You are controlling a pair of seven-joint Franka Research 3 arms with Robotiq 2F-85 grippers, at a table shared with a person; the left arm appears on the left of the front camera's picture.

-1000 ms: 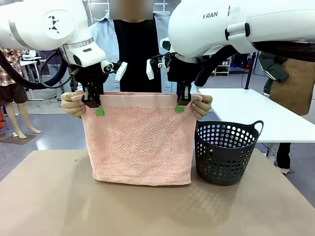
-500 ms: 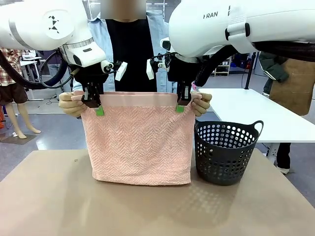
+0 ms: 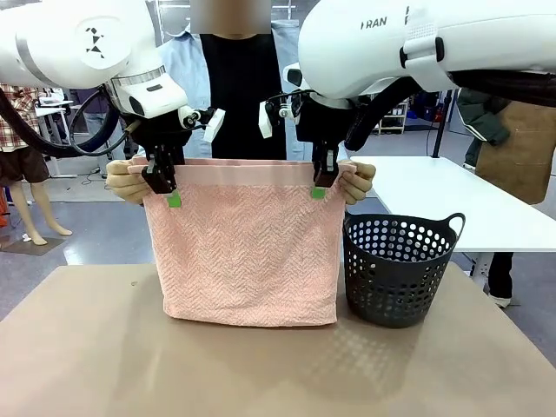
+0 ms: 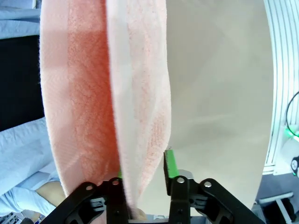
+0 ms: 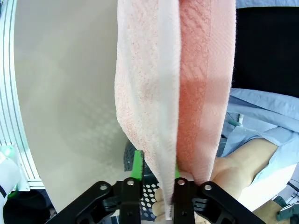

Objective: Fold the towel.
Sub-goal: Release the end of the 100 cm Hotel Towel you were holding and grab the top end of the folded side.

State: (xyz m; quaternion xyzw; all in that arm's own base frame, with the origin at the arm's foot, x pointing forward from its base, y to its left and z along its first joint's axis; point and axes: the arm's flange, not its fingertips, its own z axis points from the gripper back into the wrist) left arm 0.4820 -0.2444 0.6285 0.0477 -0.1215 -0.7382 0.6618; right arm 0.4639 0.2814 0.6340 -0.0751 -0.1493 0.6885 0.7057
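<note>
Towel (image 3: 248,252) top edge loose between parted fingers (image 4: 170,164), both arms.

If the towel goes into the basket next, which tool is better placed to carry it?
Likely the right tool: it straddles the towel corner nearest the basket; the left tool sits at the far corner.

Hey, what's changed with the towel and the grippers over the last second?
The left gripper and right gripper have both opened, letting go of the top edge of the towel. The person's hands keep hold of its top corners. The towel and basket stayed where they were.
</note>
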